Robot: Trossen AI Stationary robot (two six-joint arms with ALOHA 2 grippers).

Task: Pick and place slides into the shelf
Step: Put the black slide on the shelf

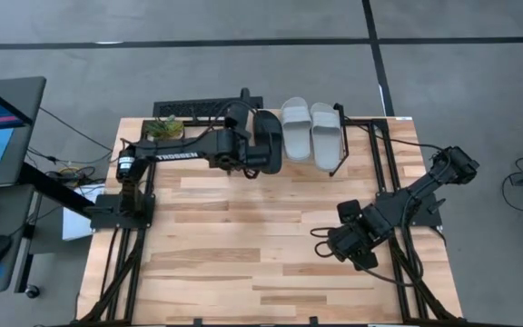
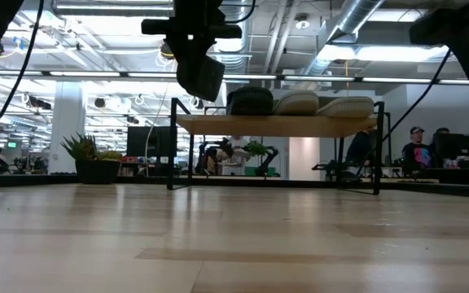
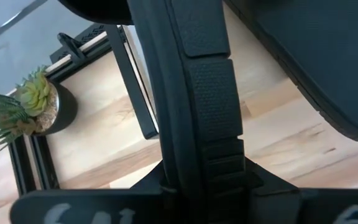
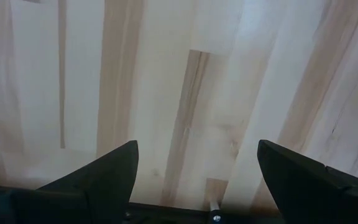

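Three slides sit on the shelf [image 1: 357, 123] at the upper centre of the high view: two light grey slides [image 1: 311, 132] side by side, and one black slide [image 1: 268, 136] to their left, just beside the nearer grey one. A fourth slide is held in the left gripper.

- Long axis of each slide runs top-to-bottom in the high view. Toe direction of the black one cannot be told; it is partly covered by the left arm.
- Low view: shelf plank [image 2: 275, 124] at mid-frame on thin black legs, the black slide [image 2: 249, 100] on its left part, the grey ones [image 2: 324, 104] to the right, all lying flat.
- Left gripper [image 1: 260, 150] is at the shelf, over the lower end of the black slide. Left wrist view: a held black slide fills the centre and a black slide surface [image 3: 316, 56] fills the upper right. Jaw state: nearly closed, on the held slide.
- Right gripper [image 1: 354, 247] hangs over bare tabletop at lower right of the high view, well apart from the shelf. Right wrist view: fingers [image 4: 104, 171] wide apart, holding nothing.
- Other items: potted succulent [image 1: 163, 127] at upper left of the table [image 1: 243, 254], near the shelf's left end; it also shows in the left wrist view [image 3: 33, 106].
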